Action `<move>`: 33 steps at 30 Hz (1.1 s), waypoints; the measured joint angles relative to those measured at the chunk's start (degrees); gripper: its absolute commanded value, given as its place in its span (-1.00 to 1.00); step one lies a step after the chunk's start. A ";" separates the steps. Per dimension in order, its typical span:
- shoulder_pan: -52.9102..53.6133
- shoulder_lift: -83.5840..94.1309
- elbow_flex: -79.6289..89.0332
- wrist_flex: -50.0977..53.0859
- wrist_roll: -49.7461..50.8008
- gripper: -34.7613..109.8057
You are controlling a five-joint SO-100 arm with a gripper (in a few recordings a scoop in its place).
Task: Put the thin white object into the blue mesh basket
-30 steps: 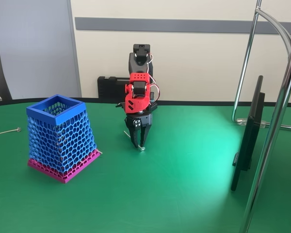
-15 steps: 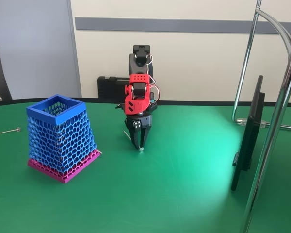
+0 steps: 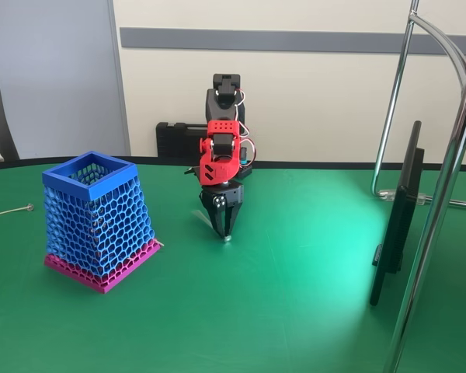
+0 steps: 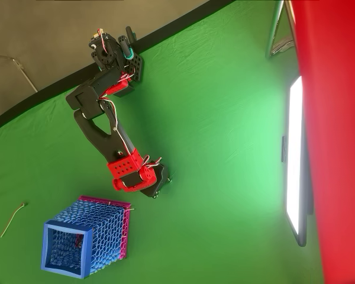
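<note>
The blue mesh basket (image 3: pixel 97 214) stands upright on its magenta base at the left of the green table, and the overhead view shows it (image 4: pixel 86 242) open at the top. To its right in the fixed view, my gripper (image 3: pixel 226 231) points straight down with its tips at the table. It is closing on the thin white object (image 3: pixel 205 218), which slants out to the left of the fingers in that view. The stick's tiny round head (image 3: pixel 228 238) lies just below the tips. From overhead, the gripper (image 4: pixel 160 188) is a short way up and right of the basket.
Another thin stick with a round head (image 3: pixel 12 210) lies at the far left (image 4: pixel 12 216). A flat screen (image 3: pixel 396 214) and chrome stand poles (image 3: pixel 443 194) stand on the right. A black box (image 3: pixel 175 140) sits behind the arm.
The fingers are drawing together from a small gap to shut around the stick. The arm has barely shifted and the basket has not moved.
</note>
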 measured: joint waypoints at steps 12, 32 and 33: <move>-0.26 0.00 0.00 0.00 -2.37 -0.47; -3.43 7.38 -14.77 0.00 -20.92 -0.51; -3.43 7.91 -16.08 -0.18 -22.41 -0.51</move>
